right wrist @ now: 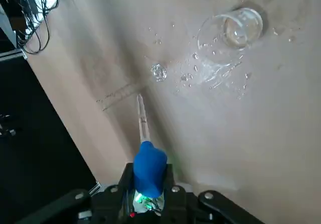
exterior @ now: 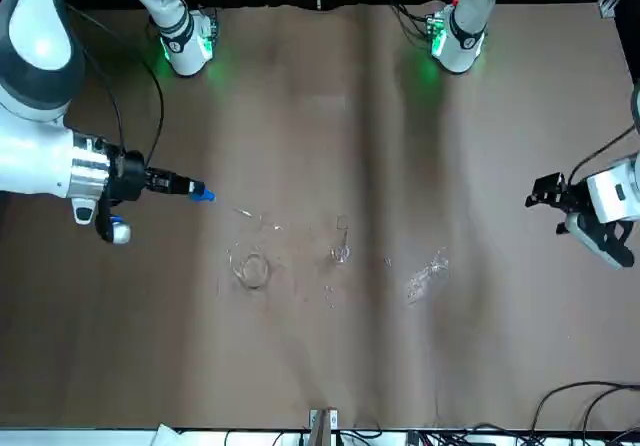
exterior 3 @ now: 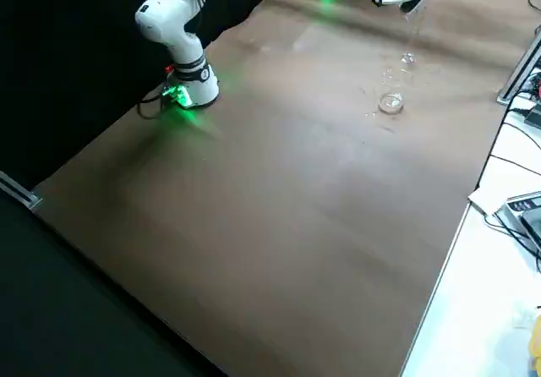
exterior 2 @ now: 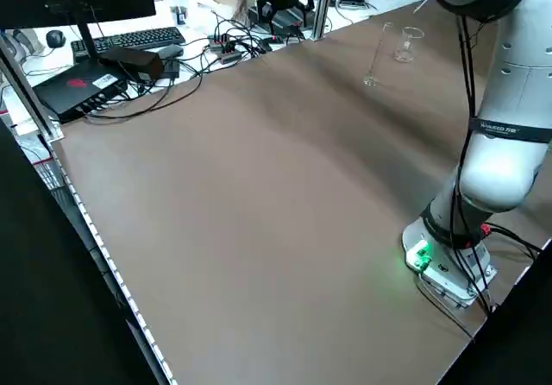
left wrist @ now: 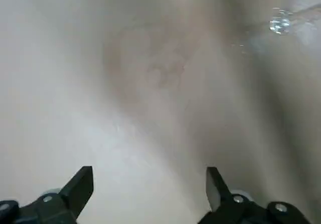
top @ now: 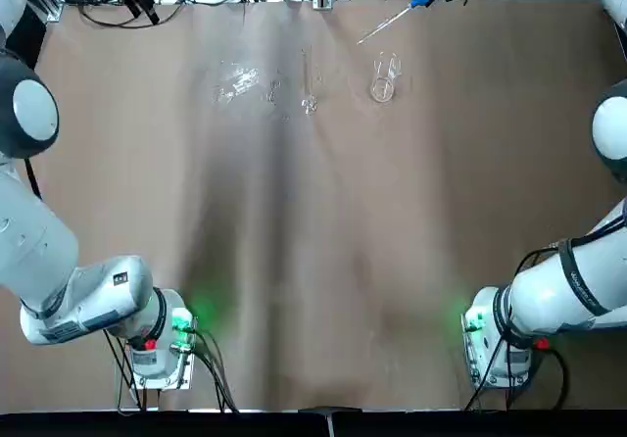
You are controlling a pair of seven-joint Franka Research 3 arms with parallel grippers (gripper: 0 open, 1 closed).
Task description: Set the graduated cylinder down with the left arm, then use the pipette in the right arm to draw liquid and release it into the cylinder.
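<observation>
Graduated cylinder (top: 310, 84): slender clear glass tube, upright on the brown counter (top: 313, 261), beside the beaker (top: 383, 77).
Pipette (right wrist: 143, 121): thin clear stick, blue bulb, tip toward the cylinder.
Right pincer (right wrist: 148, 184): pinching the bulb.
Left pincer (left wrist: 149, 189): spread, empty.

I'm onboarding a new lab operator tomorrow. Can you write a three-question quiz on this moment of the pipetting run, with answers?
1. True or false: the graduated cylinder stands on the table, free of the left end effector.
2. Which end effector holds the pipette? A) left B) right C) neither
3. Fill in: in the top view, the cylinder stands between the beaker and the glassy ____.

Key
1. True. The left end effector is empty, fingers apart, off at the table's side.
2. B. The right end effector grips the blue bulb, away from the beaker.
3. cluster
</observation>
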